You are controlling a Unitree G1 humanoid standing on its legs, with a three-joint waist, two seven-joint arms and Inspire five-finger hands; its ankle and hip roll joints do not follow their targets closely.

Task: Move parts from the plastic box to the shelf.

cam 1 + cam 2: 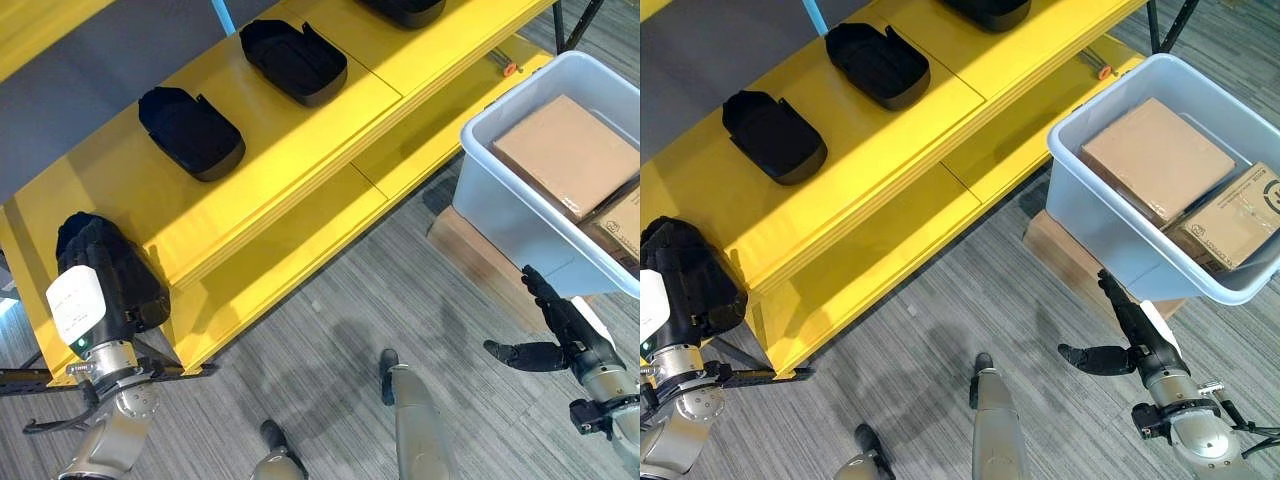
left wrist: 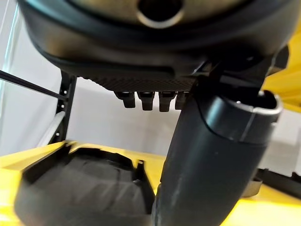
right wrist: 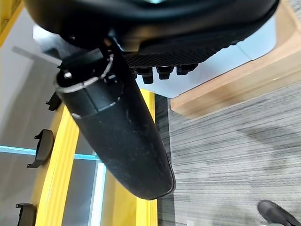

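Note:
Three black moulded parts (image 1: 190, 132) (image 1: 295, 60) (image 1: 405, 10) lie in a row on the yellow shelf (image 1: 300, 150). My left hand (image 1: 100, 275) hovers at the shelf's left end. In the left wrist view its fingers (image 2: 148, 100) are straight and its thumb (image 2: 211, 165) stands beside another black part (image 2: 84, 193) resting on the yellow board. The pale plastic box (image 1: 500, 200) at the right holds cardboard cartons (image 1: 565, 150). My right hand (image 1: 560, 330) hangs below the box's near wall, open, holding nothing.
The plastic box rests on a low wooden platform (image 1: 480, 260). A lower yellow shelf board (image 1: 290, 250) juts out towards me above the grey floor (image 1: 350, 330). A small orange piece (image 1: 509, 69) lies at the shelf's far end.

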